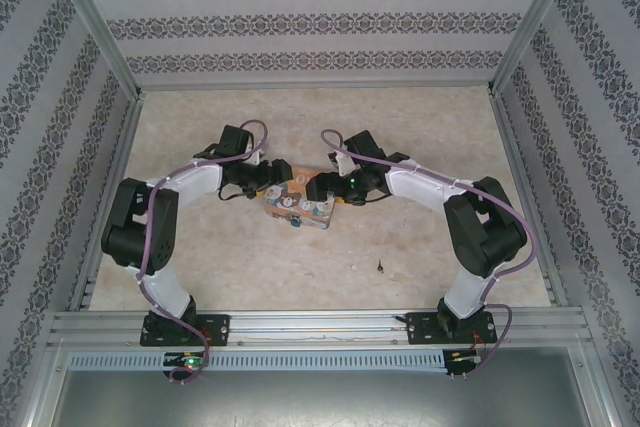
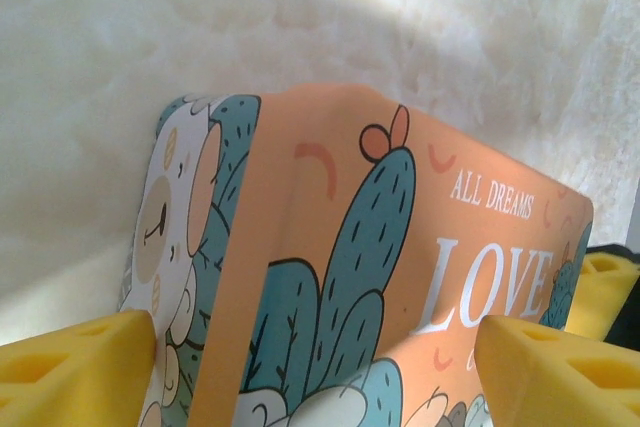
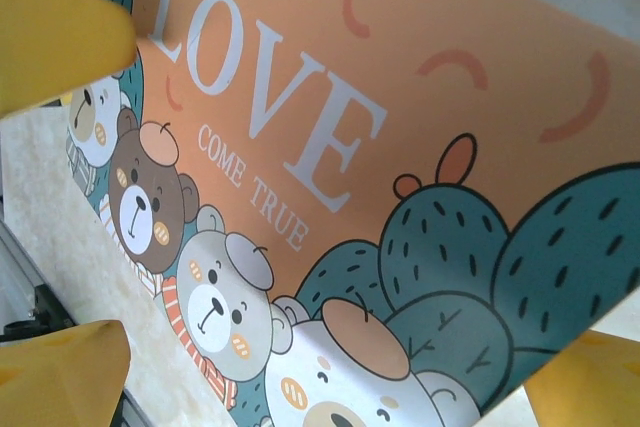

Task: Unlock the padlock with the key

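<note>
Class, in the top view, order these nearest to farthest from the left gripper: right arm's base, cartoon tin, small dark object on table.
1. Cartoon tin, centre, at the left gripper.
2. Small dark object, right of centre.
3. Right arm's base, near edge.

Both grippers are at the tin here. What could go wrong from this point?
The left gripper and right gripper crowd the LOVE tin from opposite sides, so they could clash or shove it across the table. Their yellow fingers are broad next to the tin's edges; fine work there may slip.
</note>
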Controlling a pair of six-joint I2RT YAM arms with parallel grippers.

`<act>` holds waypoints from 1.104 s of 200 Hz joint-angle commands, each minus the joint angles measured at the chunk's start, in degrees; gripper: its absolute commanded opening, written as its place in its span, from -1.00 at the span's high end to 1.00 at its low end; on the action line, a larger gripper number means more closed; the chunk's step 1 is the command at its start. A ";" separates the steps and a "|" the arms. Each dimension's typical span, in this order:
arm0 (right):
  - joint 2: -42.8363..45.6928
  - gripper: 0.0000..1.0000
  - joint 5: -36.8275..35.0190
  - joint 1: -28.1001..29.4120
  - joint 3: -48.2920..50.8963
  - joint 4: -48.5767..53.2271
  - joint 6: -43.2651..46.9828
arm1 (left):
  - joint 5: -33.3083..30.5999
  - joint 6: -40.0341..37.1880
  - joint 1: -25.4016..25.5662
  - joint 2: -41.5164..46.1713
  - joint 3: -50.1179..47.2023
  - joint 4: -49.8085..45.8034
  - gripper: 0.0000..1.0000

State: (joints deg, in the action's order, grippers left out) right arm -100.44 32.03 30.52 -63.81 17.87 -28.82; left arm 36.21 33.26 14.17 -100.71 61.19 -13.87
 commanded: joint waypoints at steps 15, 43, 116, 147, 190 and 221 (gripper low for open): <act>-1.93 -0.97 0.26 0.16 -1.73 -6.56 -1.40 | 6.07 -3.57 1.20 -4.69 5.56 0.73 -0.65; -2.21 -0.97 -1.71 -0.37 -1.62 -7.13 -2.11 | 5.73 -4.30 1.14 -6.55 7.57 -0.17 -0.65; 0.26 -0.97 -8.75 -1.67 0.34 -4.60 -3.29 | 1.50 -5.04 0.09 -6.11 8.95 -1.72 -0.77; 3.08 -0.97 -13.13 -2.52 2.39 -3.60 -3.42 | -1.23 -7.41 -1.39 -4.99 10.89 -4.38 -0.92; 9.98 -0.97 -18.52 -3.45 4.81 0.88 -2.04 | -6.73 -10.13 -3.63 0.46 10.93 -3.82 -0.95; 17.00 -0.97 -20.98 -3.53 7.89 6.16 -1.43 | -11.58 -12.98 -3.80 7.64 6.95 2.00 -0.97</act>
State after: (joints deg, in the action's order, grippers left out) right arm -88.71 15.14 27.33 -58.35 18.15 -31.24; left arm 29.41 24.53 10.63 -99.81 70.59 -15.99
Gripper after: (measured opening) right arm 0.984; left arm 0.980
